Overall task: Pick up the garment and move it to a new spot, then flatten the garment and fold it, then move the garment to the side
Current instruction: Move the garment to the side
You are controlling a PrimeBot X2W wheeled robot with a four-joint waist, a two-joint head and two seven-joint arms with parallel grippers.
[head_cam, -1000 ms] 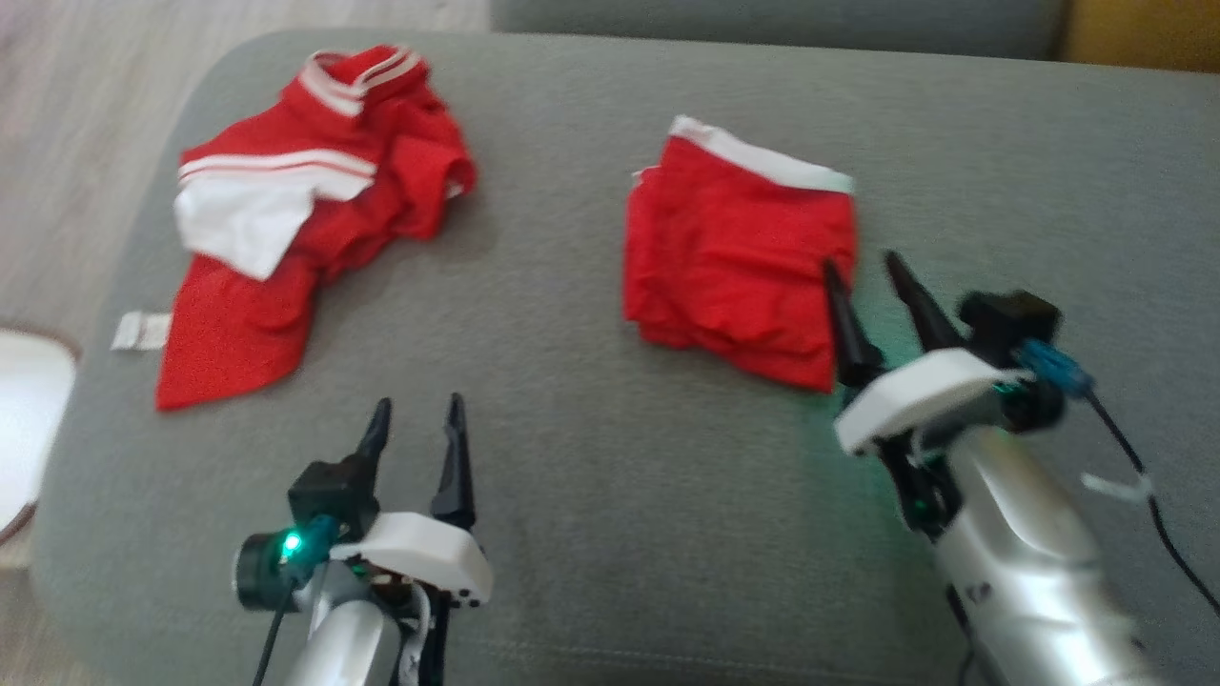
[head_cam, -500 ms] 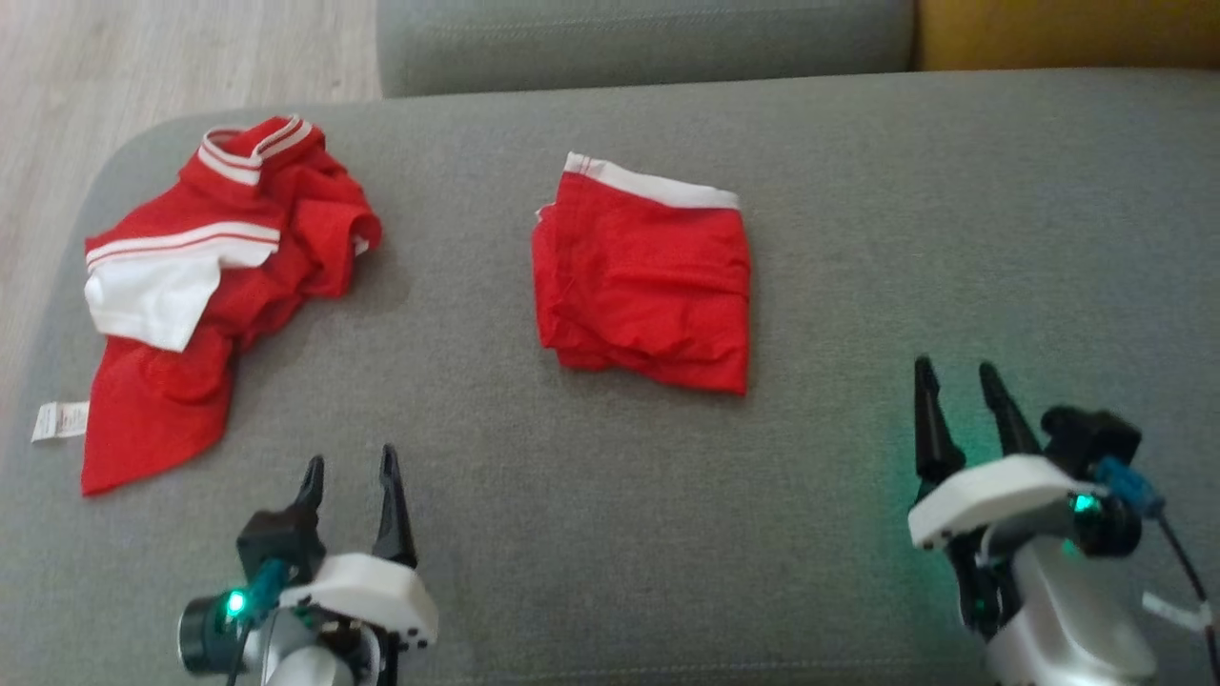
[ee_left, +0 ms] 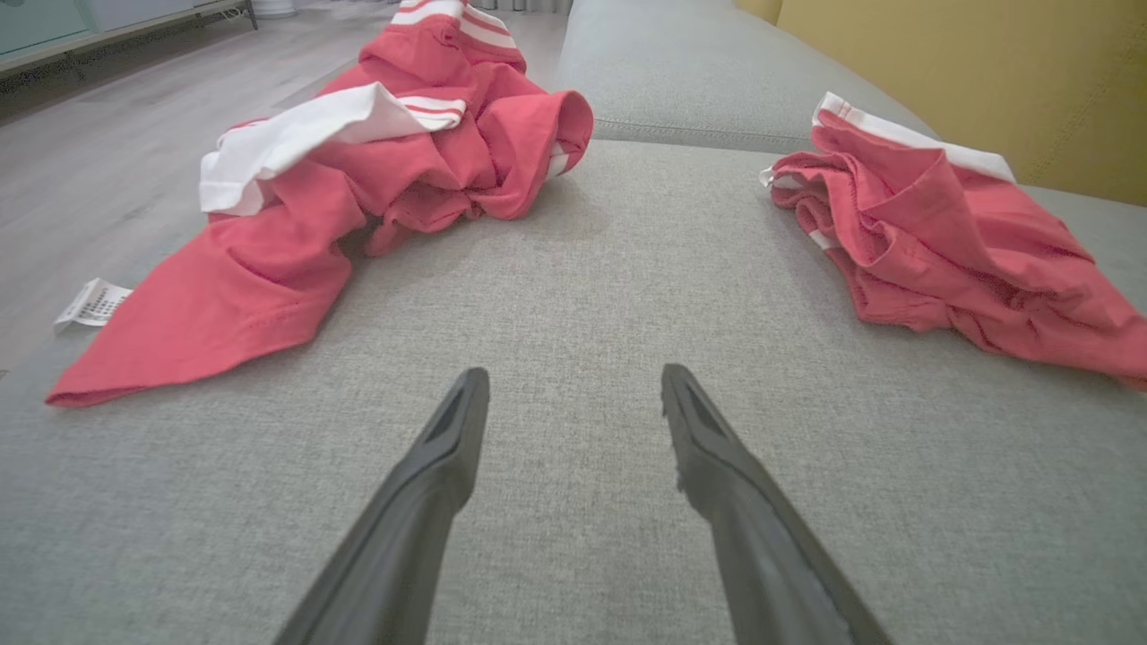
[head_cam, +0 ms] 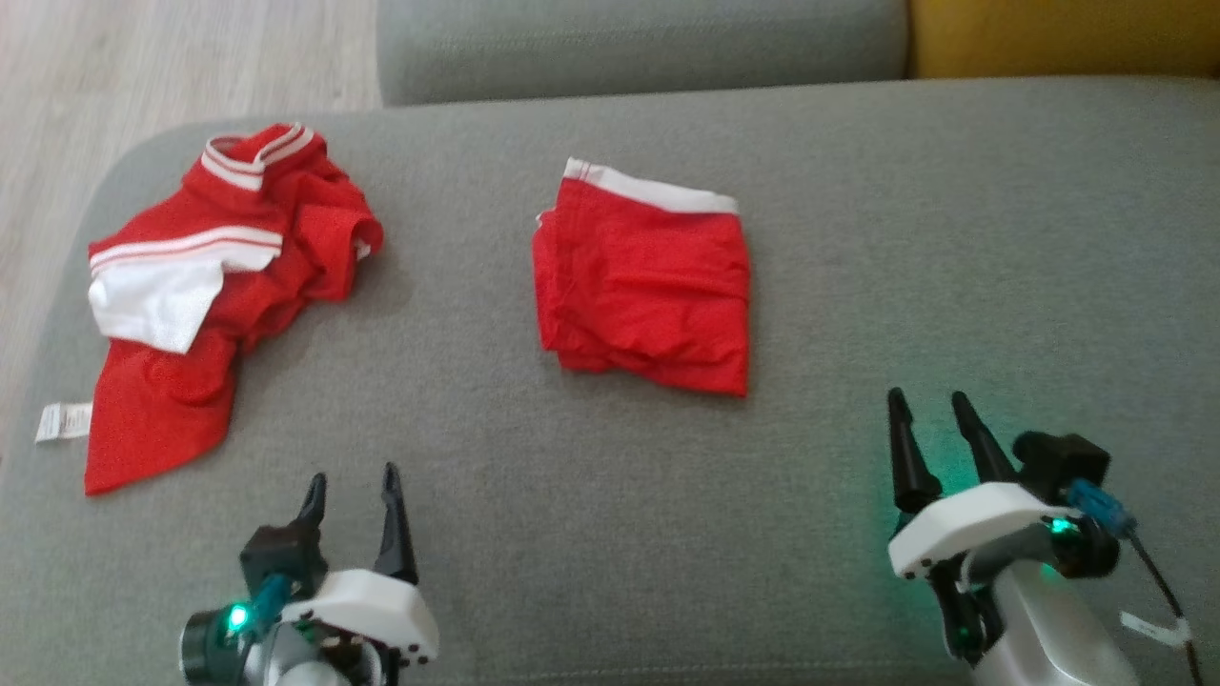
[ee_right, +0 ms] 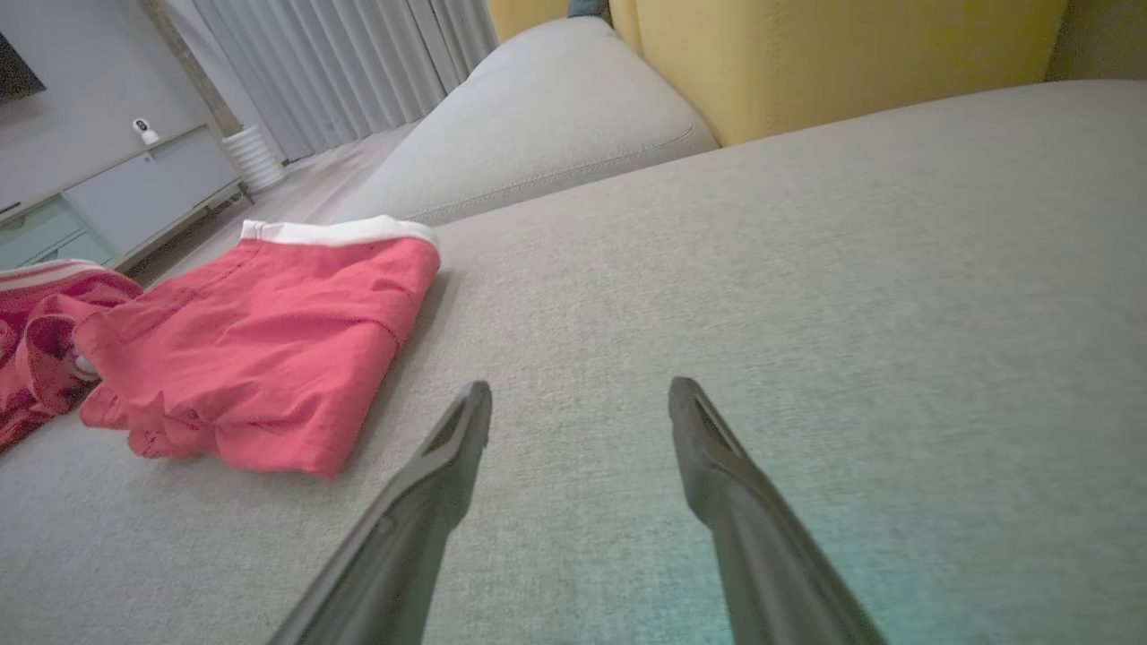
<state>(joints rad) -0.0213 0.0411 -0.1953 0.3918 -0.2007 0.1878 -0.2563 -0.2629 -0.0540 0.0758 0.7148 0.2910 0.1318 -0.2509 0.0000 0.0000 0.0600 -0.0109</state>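
Well, both arms hang low over the grey sofa cushion (head_cam: 1001,238) with nothing in them. The left gripper (head_cam: 353,474) and the right gripper (head_cam: 926,394) each have their 2 fingers spread wide, pointing across bare fabric. The folded red shorts (head_cam: 643,286) lie flat in the middle of the cushion, white waistband on the far edge, well apart from either gripper. Over at the robot's left sits the crumpled red-and-white shirt (head_cam: 210,286), bunched at the collar end. It has 1 loose tail trailing toward the near edge and a small white label (head_cam: 62,421) beside it.

I'd guess the shorts are done and the shirt comes next. To do that well, the left gripper should go for a raised ridge in the bunched part, not the flat tail. It should close on 1 layer if it can, then lift high enough that the tail clears the cushion before carrying. Keep the shirt away from the shorts so their fold isn't dragged open.
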